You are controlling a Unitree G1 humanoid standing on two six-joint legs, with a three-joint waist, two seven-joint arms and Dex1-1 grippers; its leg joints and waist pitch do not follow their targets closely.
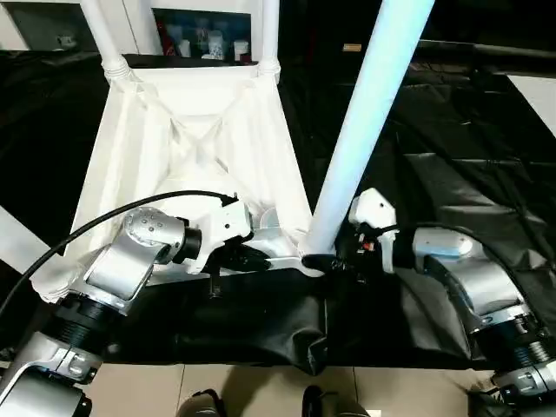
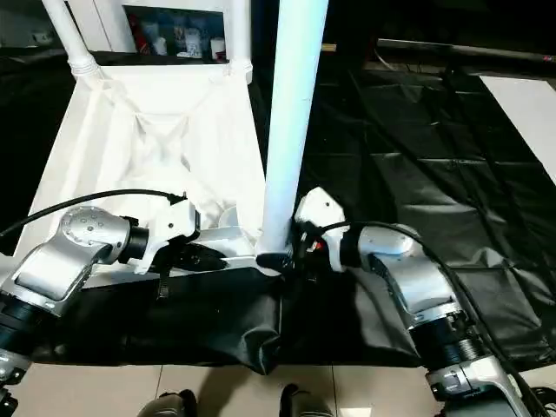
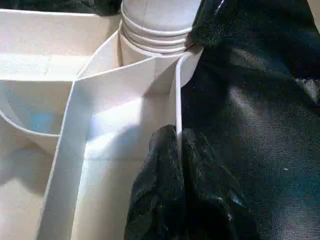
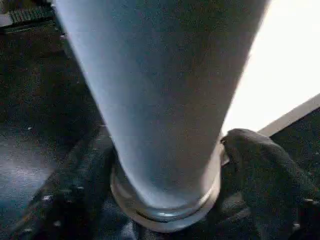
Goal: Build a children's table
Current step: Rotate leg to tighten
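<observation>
Right wrist view: leg (image 4: 165, 100) stands between black fingers (image 4: 265, 175)

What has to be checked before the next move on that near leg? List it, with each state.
1. Near leg stands in its corner socket: ok.
2. Leg pushed fully home: cannot tell.
3. Left gripper pinches the table top by its rim beside that socket: ok.
4. Right gripper sits at the leg's base: ok.
5. Right gripper's hold is firm: cannot tell.
6. Two far legs fitted in their corners: ok.
</observation>
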